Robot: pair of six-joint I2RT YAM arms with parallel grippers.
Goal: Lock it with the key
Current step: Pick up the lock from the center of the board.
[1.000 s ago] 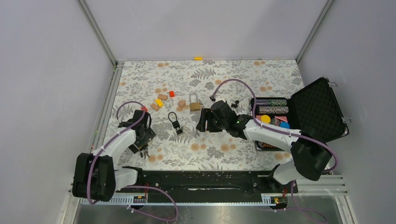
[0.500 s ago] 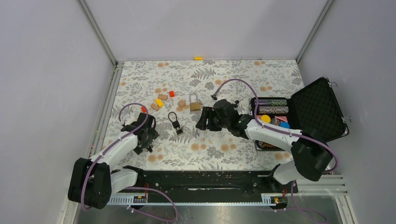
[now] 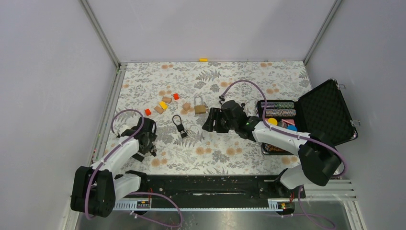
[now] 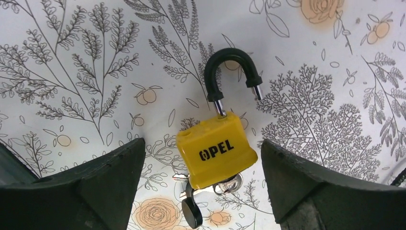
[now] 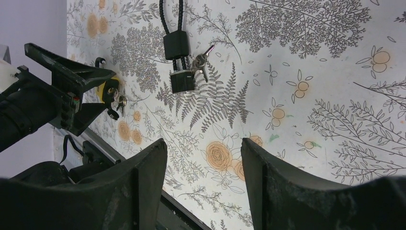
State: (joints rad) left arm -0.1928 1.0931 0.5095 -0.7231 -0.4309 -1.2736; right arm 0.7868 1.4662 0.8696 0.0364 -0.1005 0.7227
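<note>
- At the 9 o'clock side of the floral-printed table, the left gripper points down over the yellow padlock with a black-sleeved shackle, marked OPEL.
- Left gripper state: the jaws are spread wide. One finger stands at 9 o'clock of the padlock body and the other at 3 o'clock. Neither touches the body, and nothing is held.
- Padlock condition: the body lies flat on the table. The shackle is raised, with one leg in the body and the free leg out, at 1 o'clock of the body.
- Bunch of silver keys, one with a black head: it lies against the 6 o'clock end of the padlock body. Whether a key is seated in the cylinder cannot be told.
- Right gripper: it is raised over the table centre with the jaws apart and empty.
- Black cable lock with its own keys: it lies at 9 o'clock of the right gripper, apart from it, between the two grippers.
- Brass padlock: it lies near the right gripper, at 11 o'clock of it.
- Small coloured and wooden blocks: they are scattered at 1 o'clock of the left gripper.
- Open black case holding poker chips: it stands at the 3 o'clock edge of the table.
</note>
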